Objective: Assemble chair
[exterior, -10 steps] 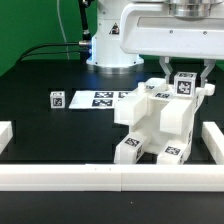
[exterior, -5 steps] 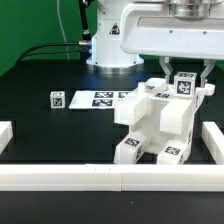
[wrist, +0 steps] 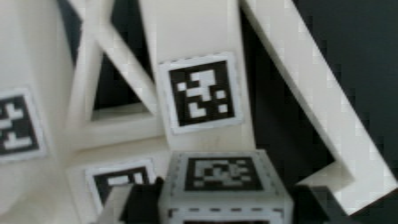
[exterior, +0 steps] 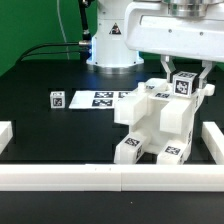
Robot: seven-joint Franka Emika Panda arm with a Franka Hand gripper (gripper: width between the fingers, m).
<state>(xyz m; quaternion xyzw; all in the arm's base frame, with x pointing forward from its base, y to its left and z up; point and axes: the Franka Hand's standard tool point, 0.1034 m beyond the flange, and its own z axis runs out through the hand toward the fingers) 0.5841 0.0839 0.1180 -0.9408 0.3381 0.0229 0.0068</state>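
Chair point(exterior: 155, 125) mostly built, sitting directly below the gripper point(exterior: 186, 76). Jaws look clamped on a tagged part point(exterior: 185, 86) at the chair's top, likely being seated. One small loose piece point(exterior: 57, 99) lies well away from the gripper, not yet attached.

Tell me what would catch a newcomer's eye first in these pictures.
The half-built white chair stands on the black table toward the exterior view's right, dotted with black-and-white tags. Right above it, the robot's hand clamps a tagged block at the chair's top. Toward the exterior view's left lie the marker board and a small loose tagged part.
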